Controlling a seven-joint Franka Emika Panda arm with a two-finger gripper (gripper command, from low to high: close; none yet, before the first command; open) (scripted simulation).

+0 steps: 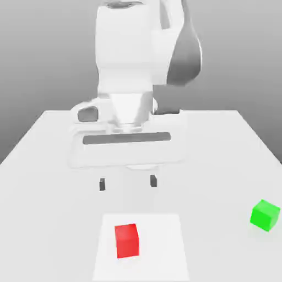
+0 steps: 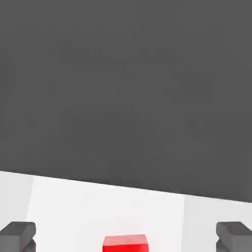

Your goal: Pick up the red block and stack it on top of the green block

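A white Franka Panda arm (image 1: 140, 49) is seen bent over a pale white table (image 1: 237, 160) in a simulated workspace, with its two-finger gripper (image 1: 128, 183) held above the surface and pointed downward. The two dark fingertips (image 1: 102, 184) are set wide apart, and nothing is held between them. The red block (image 1: 126, 240), a small plain matte cube, is shown resting flat on a slightly brighter rectangular patch (image 1: 165, 248) of the table, nearer the camera than the gripper and clear of both fingers. The green block (image 1: 265, 215), a cube of about the same size, is placed on the table well apart from the red one, toward the exterior view's right, close to the table's edge. In the hand view, the red block (image 2: 125, 243) is caught at the frame's border between the two grey fingertips (image 2: 17, 235), untouched by either, with the brighter patch (image 2: 98, 211) beneath it and a dark grey backdrop (image 2: 126, 83) beyond the table's edge. No brand mark, label or lettering can be read on the arm, the cubes or the table. A plain grey gradient is seen behind the arm in the exterior view.
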